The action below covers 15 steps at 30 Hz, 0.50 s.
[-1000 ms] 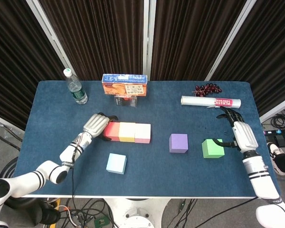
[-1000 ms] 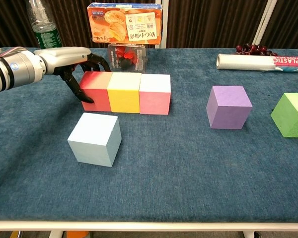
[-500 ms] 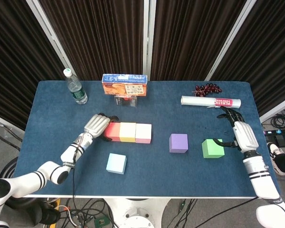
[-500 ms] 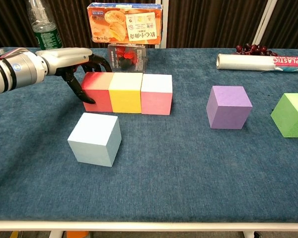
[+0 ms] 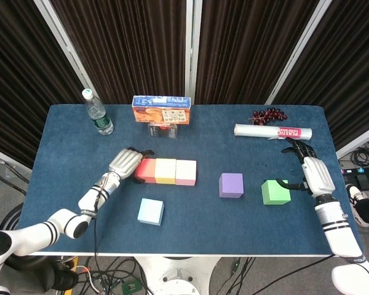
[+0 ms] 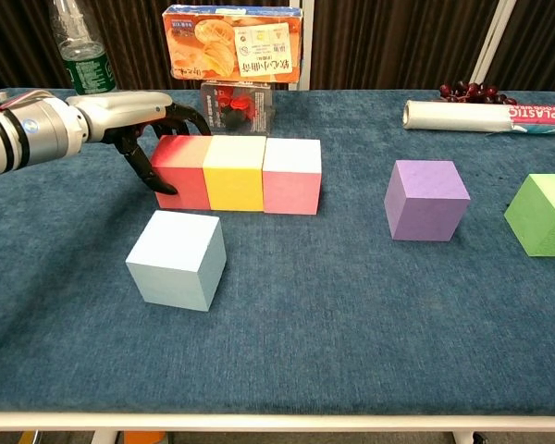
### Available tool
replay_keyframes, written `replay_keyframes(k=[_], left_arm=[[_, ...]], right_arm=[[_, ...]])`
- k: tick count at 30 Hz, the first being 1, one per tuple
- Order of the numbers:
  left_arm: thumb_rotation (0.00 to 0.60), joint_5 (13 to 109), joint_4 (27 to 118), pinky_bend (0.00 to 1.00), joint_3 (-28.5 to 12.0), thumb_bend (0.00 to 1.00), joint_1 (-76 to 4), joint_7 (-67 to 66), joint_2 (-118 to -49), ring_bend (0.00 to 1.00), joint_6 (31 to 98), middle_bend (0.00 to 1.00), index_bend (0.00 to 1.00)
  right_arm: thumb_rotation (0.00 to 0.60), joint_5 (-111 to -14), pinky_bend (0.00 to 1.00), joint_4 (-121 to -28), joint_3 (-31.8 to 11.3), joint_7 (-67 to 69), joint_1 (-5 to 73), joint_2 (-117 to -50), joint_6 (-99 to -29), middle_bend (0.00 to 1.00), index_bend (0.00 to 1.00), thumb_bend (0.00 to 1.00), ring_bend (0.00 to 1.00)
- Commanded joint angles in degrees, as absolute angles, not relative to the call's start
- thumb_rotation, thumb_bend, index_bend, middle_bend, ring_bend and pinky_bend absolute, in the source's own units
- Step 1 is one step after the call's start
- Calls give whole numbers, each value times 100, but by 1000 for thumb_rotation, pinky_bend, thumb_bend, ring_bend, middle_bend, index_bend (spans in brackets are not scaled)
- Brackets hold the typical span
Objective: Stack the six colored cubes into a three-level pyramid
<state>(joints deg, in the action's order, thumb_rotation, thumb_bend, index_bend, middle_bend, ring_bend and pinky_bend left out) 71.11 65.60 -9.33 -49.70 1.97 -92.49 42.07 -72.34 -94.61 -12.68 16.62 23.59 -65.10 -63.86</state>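
— What is the left hand [image 6: 134,116] doing?
— Its curled fingers press the red cube [image 6: 180,170], end of a touching row with the yellow cube [image 6: 233,171] and pink cube [image 6: 291,174]; it grips nothing.
— And the right hand [image 5: 312,170]?
— Fingers spread, holding nothing, raised well above the table.

1. On the roll [image 5: 272,131] you can read "PLASTIC" in the chest view; the smaller print is too small to read.
2. On the box [image 6: 232,43] you see Chinese characters in the chest view, too small to read reliably.
3. The bottle [image 6: 81,54] label stays unreadable.
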Motion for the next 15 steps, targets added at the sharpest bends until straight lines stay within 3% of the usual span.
replay_keyframes(k=[1,15], left_arm=[[600,7090,6645,245,-930,141,-4964,184,-9188,356,4185,324,179],[600,6908,7550,240,-960,135,-4673,244,-8540,326,4429,275,164]], right_arm=[[600,-7229,0,-9464,-1266,1664,2363,-6506,-6370,253,0,108,0],[600,-7291,0,-9608,-1222,1533,2460,-6493,-6209,247,0,113,0]])
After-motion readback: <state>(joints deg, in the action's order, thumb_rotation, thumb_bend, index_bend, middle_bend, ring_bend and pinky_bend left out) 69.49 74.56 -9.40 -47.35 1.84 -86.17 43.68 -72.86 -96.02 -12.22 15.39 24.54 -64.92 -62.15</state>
